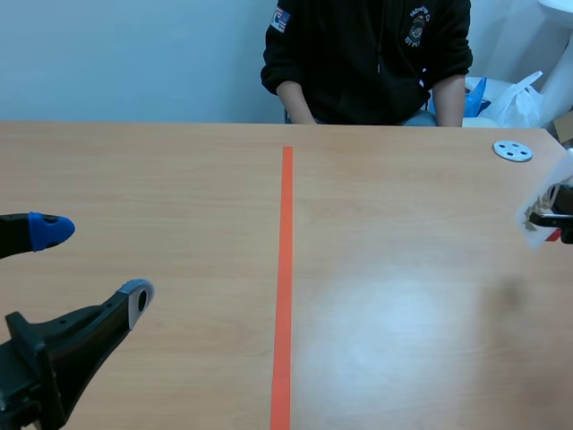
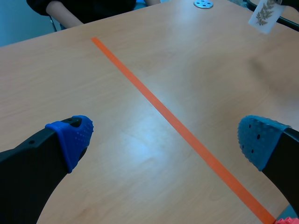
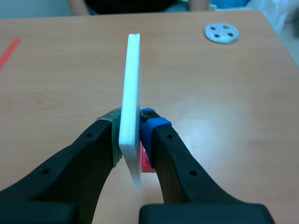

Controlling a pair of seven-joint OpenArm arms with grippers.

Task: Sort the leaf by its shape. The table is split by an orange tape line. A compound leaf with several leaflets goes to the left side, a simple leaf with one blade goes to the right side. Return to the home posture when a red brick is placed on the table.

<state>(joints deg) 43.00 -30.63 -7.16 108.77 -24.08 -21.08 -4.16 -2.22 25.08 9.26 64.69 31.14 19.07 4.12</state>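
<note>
A white foam card stands edge-on between the fingers of my right gripper, which is shut on it above the table's right side. In the left wrist view the card shows a brownish leaf sprig with several small leaflets on its face. In the scene view the card and right gripper are at the far right edge. My left gripper hangs open and holds nothing, low over the left side; its blue pads stand wide apart. The orange tape line runs down the table's middle.
A grey disc with holes lies at the back right of the table. A person in a black top sits across the table, hands off it. White and blue bags sit behind the right corner. A small red patch shows under the card.
</note>
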